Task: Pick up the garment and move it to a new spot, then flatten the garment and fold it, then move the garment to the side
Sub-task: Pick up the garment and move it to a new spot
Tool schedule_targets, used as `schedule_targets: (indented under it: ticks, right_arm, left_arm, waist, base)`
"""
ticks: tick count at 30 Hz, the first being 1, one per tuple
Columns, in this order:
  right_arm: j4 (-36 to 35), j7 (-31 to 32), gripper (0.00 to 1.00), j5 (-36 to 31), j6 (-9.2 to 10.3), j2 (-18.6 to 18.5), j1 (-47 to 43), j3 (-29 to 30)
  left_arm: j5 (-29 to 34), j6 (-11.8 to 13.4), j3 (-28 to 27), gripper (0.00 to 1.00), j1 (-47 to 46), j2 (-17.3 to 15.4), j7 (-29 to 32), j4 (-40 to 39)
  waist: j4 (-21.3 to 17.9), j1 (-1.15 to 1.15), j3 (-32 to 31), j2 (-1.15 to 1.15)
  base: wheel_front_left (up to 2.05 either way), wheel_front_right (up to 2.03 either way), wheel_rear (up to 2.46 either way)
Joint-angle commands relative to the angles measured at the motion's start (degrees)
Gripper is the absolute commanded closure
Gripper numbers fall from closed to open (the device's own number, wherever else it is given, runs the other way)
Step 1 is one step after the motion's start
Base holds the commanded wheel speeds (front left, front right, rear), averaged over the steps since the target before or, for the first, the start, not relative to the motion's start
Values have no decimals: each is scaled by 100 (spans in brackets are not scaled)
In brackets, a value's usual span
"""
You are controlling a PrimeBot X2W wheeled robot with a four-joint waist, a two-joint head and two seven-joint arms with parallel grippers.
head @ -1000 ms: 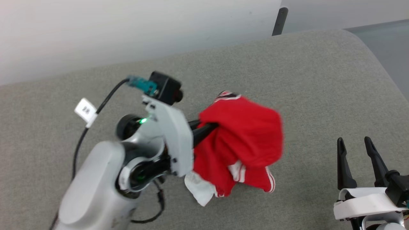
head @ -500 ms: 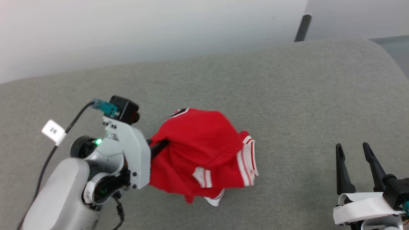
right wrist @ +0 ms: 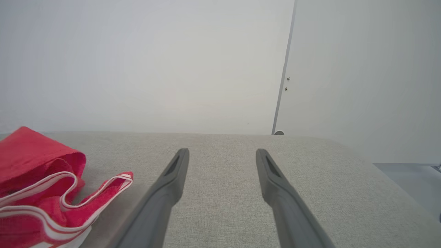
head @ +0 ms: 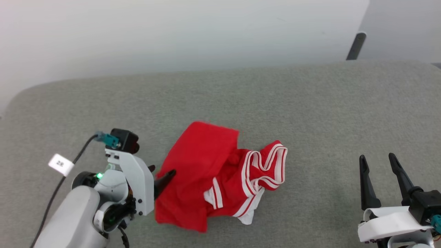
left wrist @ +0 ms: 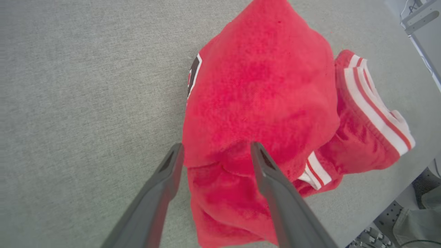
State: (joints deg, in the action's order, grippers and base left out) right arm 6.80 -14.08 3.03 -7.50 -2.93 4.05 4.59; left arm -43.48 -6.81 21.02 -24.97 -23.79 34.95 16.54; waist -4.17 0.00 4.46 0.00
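Observation:
The garment (head: 206, 179) is a red jersey with red-and-white striped trim, lying crumpled on the grey cushioned surface (head: 310, 103). A corner of its black number (left wrist: 194, 70) peeks out at the cloth's edge. My left gripper (head: 162, 170) sits at the garment's left edge, open, and its fingertips (left wrist: 177, 150) straddle a fold of red cloth without clamping it. Far to the right, near the front edge, my right gripper (head: 379, 162) stands open with nothing in it. The right wrist view shows the garment (right wrist: 38, 186) at the left, apart from the right gripper (right wrist: 222, 151).
A white wall rises behind the surface, with a dark pole (head: 355, 46) at the back right. The surface's rounded left corner (head: 20, 100) is at the far back. Bare grey fabric stretches between the garment and my right gripper.
The left gripper has opened and let go of the garment, which has dropped and spread on the surface. The head camera has swung, shifting the whole view. The right gripper has stayed open.

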Motion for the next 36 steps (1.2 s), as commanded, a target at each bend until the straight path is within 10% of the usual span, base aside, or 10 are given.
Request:
schedule_targets:
  ticks: [1, 13, 36]
  right_arm:
    - [-48, 28, 0, -1, 2, 7, -85, 7]
    - [-309, 95, 0, 53, 2, 8, -286, 125]
    - [-40, -107, 0, 148, 2, -3, -858, 526]
  left_arm:
    - [67, -26, 45, 0, -22, -36, -65, 47]
    - [472, 13, 67, 0, 63, -257, -914, -187]
    - [1374, 357, -386, 0, 1495, -228, -4581, -299]
  waist:
    - [127, 0, -110, 0]
    - [622, 0, -509, 0]
    - [1267, 0, -1029, 0]
  base:
    - [0, 0, 0]
    - [0, 0, 0]
    - [0, 0, 0]
